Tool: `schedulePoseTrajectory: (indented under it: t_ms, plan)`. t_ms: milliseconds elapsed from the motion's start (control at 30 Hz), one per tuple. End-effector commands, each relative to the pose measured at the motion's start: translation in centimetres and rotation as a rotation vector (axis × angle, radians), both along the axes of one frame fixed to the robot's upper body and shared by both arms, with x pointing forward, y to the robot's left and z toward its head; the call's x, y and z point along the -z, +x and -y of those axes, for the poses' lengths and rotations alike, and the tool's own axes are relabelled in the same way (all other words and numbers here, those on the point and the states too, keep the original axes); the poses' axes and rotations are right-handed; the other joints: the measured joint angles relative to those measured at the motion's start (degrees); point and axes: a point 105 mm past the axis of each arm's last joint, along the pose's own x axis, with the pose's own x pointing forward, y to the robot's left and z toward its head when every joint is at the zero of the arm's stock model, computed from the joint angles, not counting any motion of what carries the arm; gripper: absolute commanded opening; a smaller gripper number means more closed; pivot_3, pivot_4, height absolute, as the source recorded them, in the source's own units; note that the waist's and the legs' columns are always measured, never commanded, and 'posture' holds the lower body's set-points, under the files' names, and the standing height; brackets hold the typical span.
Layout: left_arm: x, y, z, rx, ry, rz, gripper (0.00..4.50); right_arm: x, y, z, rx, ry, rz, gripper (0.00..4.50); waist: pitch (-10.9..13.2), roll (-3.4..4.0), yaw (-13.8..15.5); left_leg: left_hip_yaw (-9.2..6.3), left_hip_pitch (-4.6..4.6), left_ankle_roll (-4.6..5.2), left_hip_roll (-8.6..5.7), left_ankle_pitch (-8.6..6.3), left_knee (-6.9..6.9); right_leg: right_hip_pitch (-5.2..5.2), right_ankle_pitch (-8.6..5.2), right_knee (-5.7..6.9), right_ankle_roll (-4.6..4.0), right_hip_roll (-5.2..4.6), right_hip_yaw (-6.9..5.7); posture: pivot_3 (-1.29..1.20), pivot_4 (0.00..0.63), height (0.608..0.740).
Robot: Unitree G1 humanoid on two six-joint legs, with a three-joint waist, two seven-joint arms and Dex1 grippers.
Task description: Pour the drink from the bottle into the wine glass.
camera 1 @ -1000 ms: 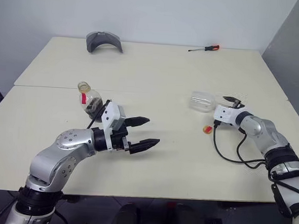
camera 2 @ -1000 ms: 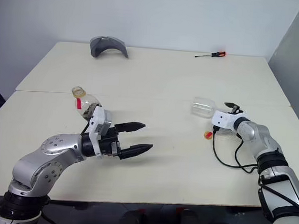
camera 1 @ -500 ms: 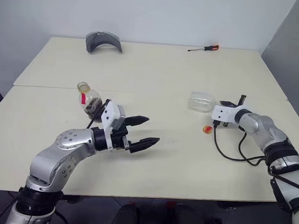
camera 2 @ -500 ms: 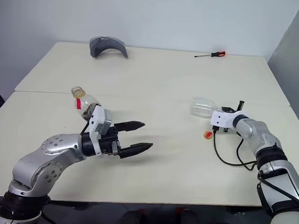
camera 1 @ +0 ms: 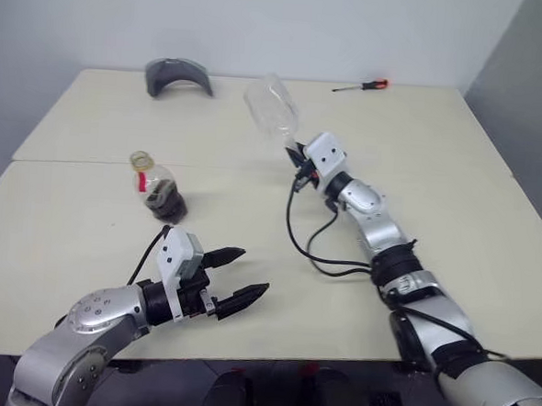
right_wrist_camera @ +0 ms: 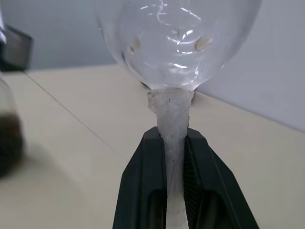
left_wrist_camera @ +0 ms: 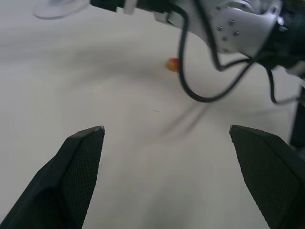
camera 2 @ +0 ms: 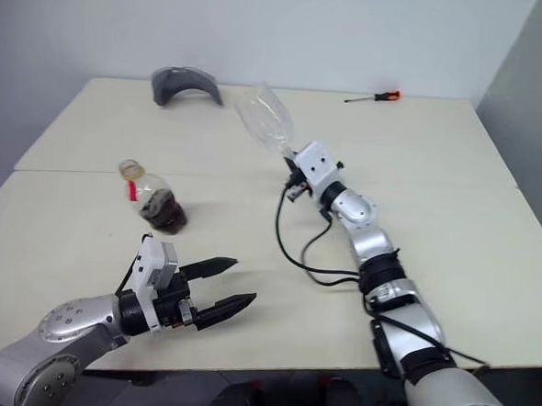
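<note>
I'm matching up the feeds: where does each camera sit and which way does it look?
Eye views: head, looking down over the table, both arms.
Left wrist: along the open left gripper; sees the right arm.
Right wrist: along the right gripper, shut on the wine glass stem.
Shared: the glass, the bottle.

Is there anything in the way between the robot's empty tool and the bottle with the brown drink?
Nothing visible. The open left tool hovers over bare table, nearer the robot than the bottle. The right tool holds the wine glass off to the side.
</note>
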Motion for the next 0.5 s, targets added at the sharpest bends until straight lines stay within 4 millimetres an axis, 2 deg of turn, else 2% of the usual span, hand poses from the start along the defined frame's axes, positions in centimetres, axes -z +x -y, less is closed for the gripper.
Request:
schedulePoseTrajectory:
  t_ms: [33, 100, 233, 333, 500]
  plan:
    - [-1.4, -1.9, -1.7, -0.174, 0.035, 0.087, 4.50, -2.3, -1.3, -2.5, -0.105, 0.188, -0.032, 0.15, 0.0, -0.01, 0.0, 0.01, 0.00, 0.03, 0.00, -0.02, -0.01, 0.00, 0.00, 0.00, 0.00, -0.01, 0.03, 0.00, 0.150, 0.740]
    - [-1.3, -2.5, -2.3, -0.250, 0.037, 0.085, 4.50, -1.2, -1.6, -3.5, -0.116, 0.173, -0.046, 0.15, 0.0, -0.01, 0.7, 0.01, -0.02, 0.07, -0.10, -0.05, -0.02, 0.01, 0.00, -0.06, 0.00, -0.11, 0.01, 0.00, 0.150, 0.740]
    - [-1.6, -3.2, -3.0, -0.360, 0.038, 0.099, 4.50, 2.6, -2.0, -5.0, -0.097, 0.195, -0.163, 0.15, 0.0, -0.06, 0.8, 0.02, 0.09, 0.15, -0.10, -0.08, 0.01, 0.09, 0.03, -0.02, -0.05, -0.09, 0.00, 0.00, 0.150, 0.740]
    - [-2.0, -3.0, -3.4, -0.404, 0.035, 0.114, 4.50, 5.6, -2.3, -5.1, -0.059, 0.125, -0.200, 0.15, 0.0, -0.04, 0.4, 0.03, 0.09, 0.13, -0.04, -0.07, -0.03, 0.04, 0.02, 0.03, -0.12, 0.00, 0.01, 0.00, 0.150, 0.740]
    - [-2.5, -2.9, -4.3, -0.480, 0.066, 0.151, 4.50, 8.8, -2.6, -4.7, -0.029, 0.057, -0.258, 0.15, 0.0, -0.04, -0.3, 0.10, 0.08, -0.04, -0.02, 0.02, -0.07, 0.03, 0.01, 0.00, -0.14, 0.01, 0.05, 0.00, 0.150, 0.740]
